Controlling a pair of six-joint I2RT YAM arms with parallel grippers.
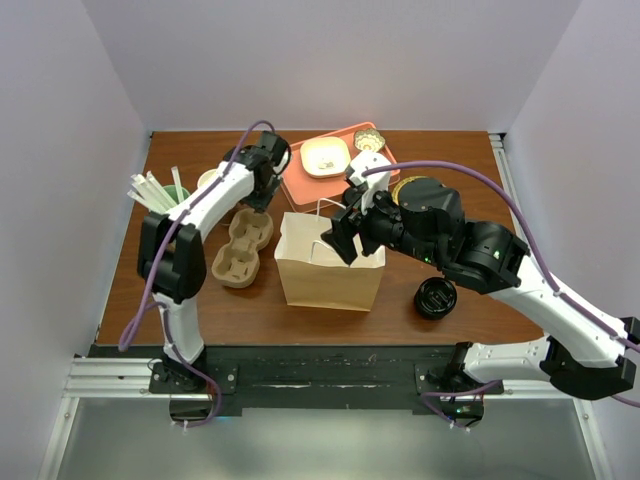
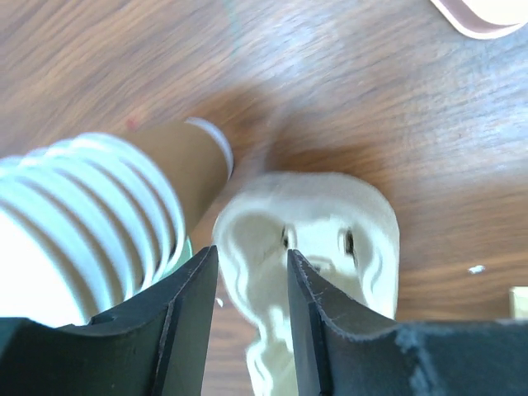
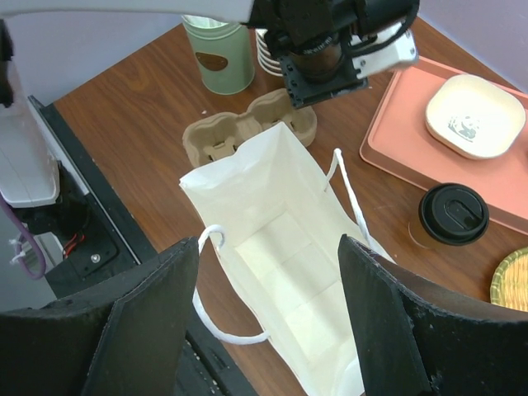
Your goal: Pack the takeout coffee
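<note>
While my right gripper (image 3: 268, 247) hangs over the open mouth of the paper bag (image 1: 330, 275), its jaws are spread wide and hold nothing. Between them I look straight down into the bag, which stands upright on the table (image 1: 125, 270).

The takeout coffee (image 3: 453, 214) is outside the bag. It stands upright behind it with its black lid on, between the bag and the orange tray (image 3: 396, 153), just beside the tray's edge. From above, my right arm hides the cup. A cream plate (image 3: 476, 114) lies on the tray, farther behind the bag.

Just left of the bag lies the moulded cup carrier (image 1: 243, 245). My left gripper (image 2: 252, 257) is behind and left of the bag, over the carrier's far end. Its jaws are partly apart with nothing clamped between them; whether the fingertips touch the carrier I cannot tell.

The stack of paper cups (image 2: 82, 214) and a pale green holder (image 3: 219, 58) stand farther left of the bag, beyond the carrier. A squat black round piece (image 1: 436, 298) sits to the bag's right, near its front corner.
</note>
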